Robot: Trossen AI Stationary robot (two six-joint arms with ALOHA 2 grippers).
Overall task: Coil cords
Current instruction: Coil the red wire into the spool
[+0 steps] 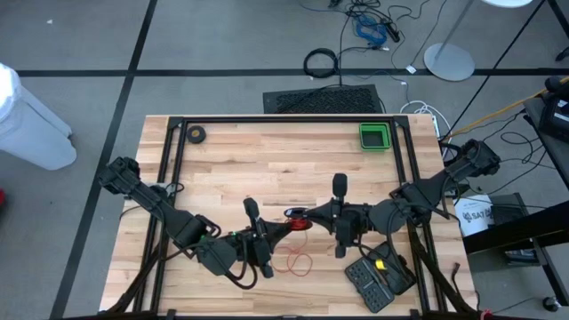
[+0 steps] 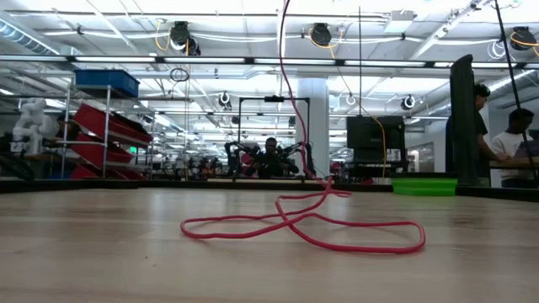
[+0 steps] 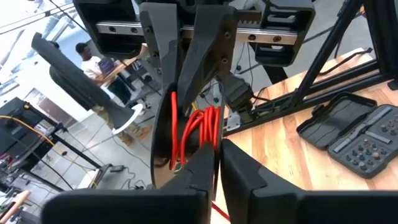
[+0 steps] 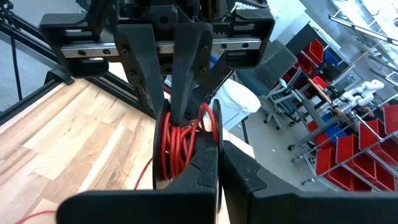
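The red cord is partly wound on its small black reel (image 1: pixel 298 218), which hangs in the air over the table's middle between both grippers. From the reel the cord (image 2: pixel 286 84) drops down to loose loops (image 2: pixel 303 223) lying on the wood (image 1: pixel 298 263). My left gripper (image 3: pixel 219 152) comes from the table's left and my right gripper (image 4: pixel 219 146) from the right. Both are shut on the wound reel, tip to tip. My left gripper pinches the wound reel by the rim of its thin black flange between its two fingers, coming about level from the table's left. The fingertips hide the exact spot. The reel is lifted clear of the table. My right gripper pinches the reel's thin black flange (image 4: pixel 217 121) by its rim, between its two fingers, about level from the table's right. The red windings (image 4: pixel 177 140) sit just beside the fingertips. The reel is held on edge in the air, with the cord hanging slack below.
An open black tool case (image 1: pixel 380 276) lies near the front right of the table. A green bin (image 1: pixel 374 136) stands at the far right and a small black ring roll (image 1: pixel 196 134) at the far left. People work at benches beyond the table (image 2: pixel 514 135).
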